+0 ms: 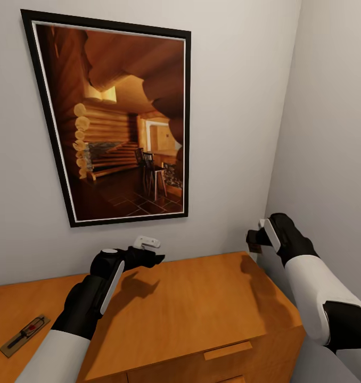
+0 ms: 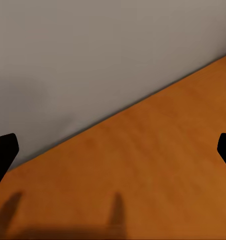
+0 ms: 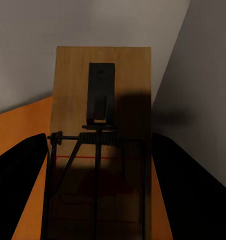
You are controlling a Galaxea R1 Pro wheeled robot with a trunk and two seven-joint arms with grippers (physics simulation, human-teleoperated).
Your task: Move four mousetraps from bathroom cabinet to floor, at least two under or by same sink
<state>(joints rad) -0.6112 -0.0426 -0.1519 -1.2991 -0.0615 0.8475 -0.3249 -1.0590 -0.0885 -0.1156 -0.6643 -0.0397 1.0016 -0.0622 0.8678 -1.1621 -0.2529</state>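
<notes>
The orange-brown wooden cabinet [image 1: 202, 303] stands against the wall, its top below both arms. One mousetrap [image 1: 25, 334] with a red mark on its board lies flat near the left end of that top. My left gripper [image 1: 156, 255] hovers open above the middle of the cabinet top [image 2: 163, 170], nothing between its fingers [image 2: 3, 155]. My right gripper [image 1: 253, 240] is raised over the cabinet's right end near the room corner, shut on a second mousetrap [image 3: 100, 145], a wooden board with a dark spring and bar, held between the black fingers [image 3: 18, 185].
A large black-framed picture [image 1: 122, 122] of a log-cabin interior hangs on the wall behind the cabinet. A grey side wall [image 1: 329, 133] closes in on the right, close to my right arm. A drawer handle [image 1: 227, 350] shows on the cabinet front.
</notes>
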